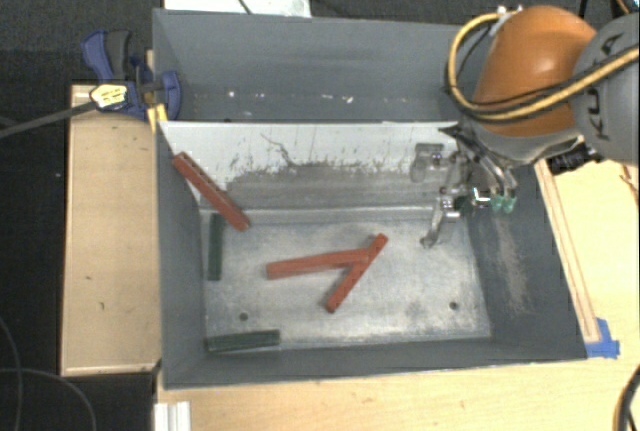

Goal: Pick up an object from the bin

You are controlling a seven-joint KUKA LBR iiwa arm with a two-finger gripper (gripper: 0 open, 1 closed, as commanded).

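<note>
- Red-brown stick (355, 276), short and slanted, lies on the bin floor a little right of the frame's centre. Its upper end points up and to the right, and it is the thing nearest my gripper (435, 231).
- A longer red-brown stick (310, 265) lies nearly level just left of it. The two meet near the short one's upper end and form a narrow V that opens toward the lower left.
- My gripper hangs low in the right part of the grey bin (330, 59). It sits just to the upper right of the short stick's upper end and is apart from it.
- Whether my gripper is spread or closed I cannot tell from this angle.
- My arm comes in from the right of the frame. Its orange cover (530, 59) and a loop of yellowish cable (452, 64) sit over the bin's upper right corner, above the gripper.
- A third red-brown stick (210, 191) lies tilted in the upper left of the bin, its upper end up against the left wall.
- A dark green stick (214, 247) lies along the left wall just below that one, running up and down the frame.
- A dark bar (242, 342) lies nearly level in the lower left corner of the floor, well apart from my gripper.
</note>
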